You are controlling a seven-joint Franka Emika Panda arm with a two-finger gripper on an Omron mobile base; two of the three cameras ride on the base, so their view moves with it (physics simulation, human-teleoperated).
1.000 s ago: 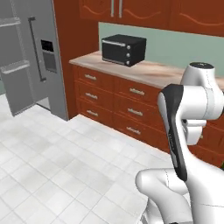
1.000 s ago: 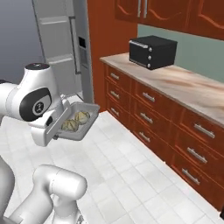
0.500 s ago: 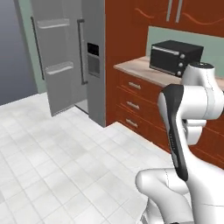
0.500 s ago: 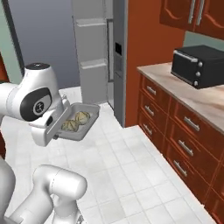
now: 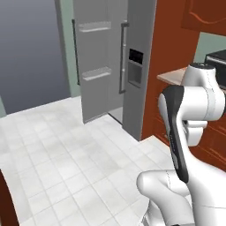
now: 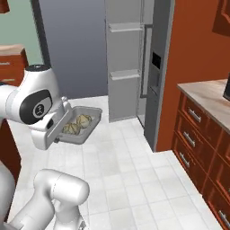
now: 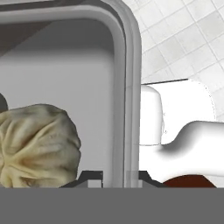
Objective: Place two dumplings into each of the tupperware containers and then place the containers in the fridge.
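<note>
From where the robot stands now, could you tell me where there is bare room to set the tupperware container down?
The white tiled floor before the fridge is bare. On the fridge's open door, two shelves look bare but narrow. The tool is shut on the tupperware container, which already holds two dumplings.

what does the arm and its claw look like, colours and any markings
The arm is glossy white with rounded, bulky links and dark grey to black joint sections; one round dark joint cap carries a small white mark. A long dark strip runs down one link in the left base view. The claw has two small dark finger tips.
</note>
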